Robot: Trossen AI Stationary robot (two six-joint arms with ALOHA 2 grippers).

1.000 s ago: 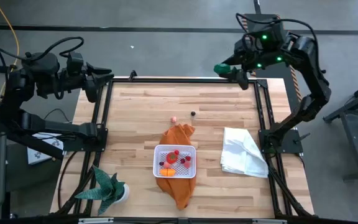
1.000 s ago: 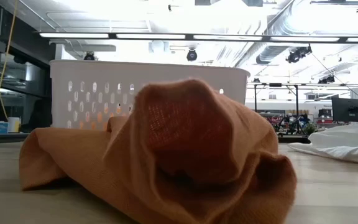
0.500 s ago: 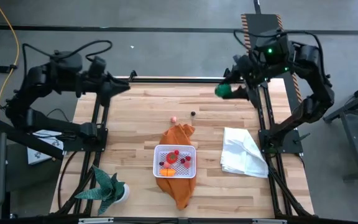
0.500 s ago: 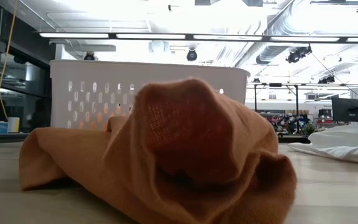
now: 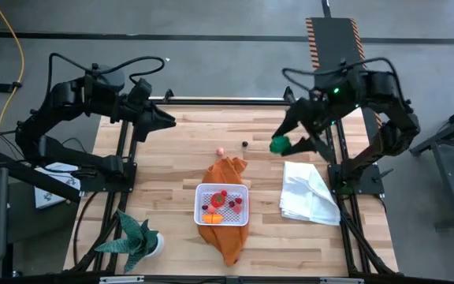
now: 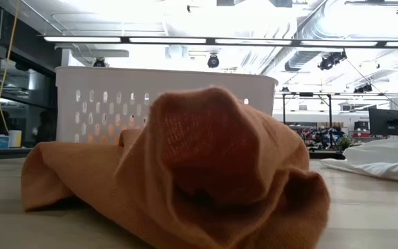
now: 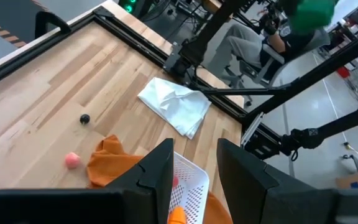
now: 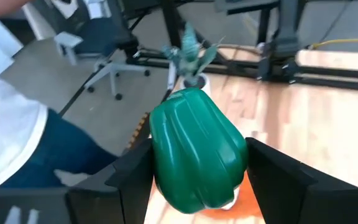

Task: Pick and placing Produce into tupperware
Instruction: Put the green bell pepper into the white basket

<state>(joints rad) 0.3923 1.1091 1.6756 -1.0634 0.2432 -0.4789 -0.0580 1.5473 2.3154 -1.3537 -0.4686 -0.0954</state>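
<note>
The white tupperware sits on an orange cloth near the table's middle, with red, orange and dark produce inside it. A pink piece and a small dark piece lie on the wood beyond the cloth. My right gripper hangs over the table's right half, shut on a green toy pepper. My left gripper is over the far left part of the table, open, with nothing between its fingers. My right gripper pinches the green pepper by its two opposite sides between its two fingers. The fingers slant down from the table's far right side. The pepper is lifted clear of the table.
A crumpled white cloth lies at the right, just near of the held pepper. A green spiky potted plant stands at the near left corner. Black frame rails run along both side edges. A seated person is beyond the table.
My right gripper has swung from the far right corner toward the near edge and in over the table, carrying the green pepper. My left gripper has reached from the far left corner toward the right and a little nearer, tipping downward.
</note>
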